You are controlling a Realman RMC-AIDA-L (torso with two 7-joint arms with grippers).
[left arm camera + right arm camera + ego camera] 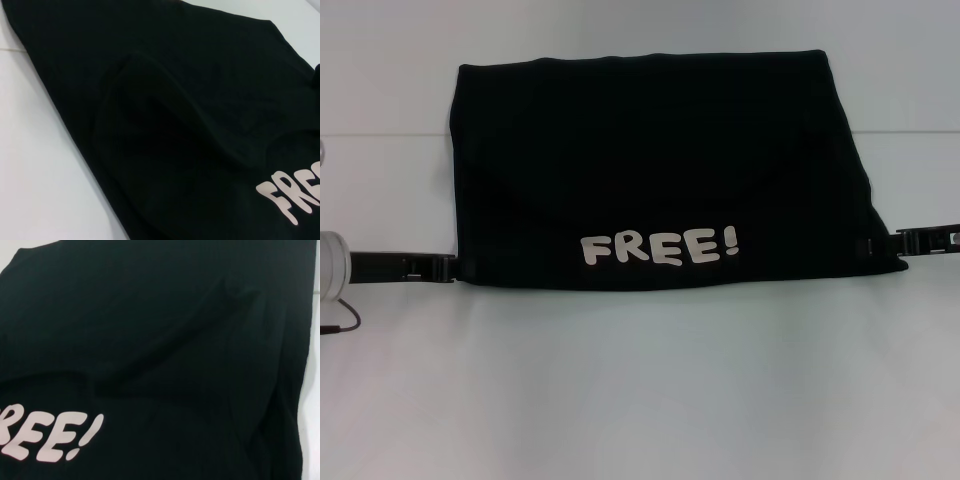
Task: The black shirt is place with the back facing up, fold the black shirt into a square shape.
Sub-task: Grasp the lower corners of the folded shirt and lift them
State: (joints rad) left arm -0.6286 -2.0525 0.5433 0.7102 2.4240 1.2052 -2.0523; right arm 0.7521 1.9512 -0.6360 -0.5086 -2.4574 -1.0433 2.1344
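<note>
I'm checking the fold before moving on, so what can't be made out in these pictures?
- Left gripper, head view: fingertips meet the soft black shirt with white FREE! lettering; grip unclear.
- Right gripper, head view: likewise.
- Lettering, both wrist views: cut off by the edge.
- Layers underneath: covered by the shirt.

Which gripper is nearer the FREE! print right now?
Left, narrowly. The right gripper sits at the shirt's right edge, level with the print; the left gripper is at the left edge, slightly nearer.
</note>
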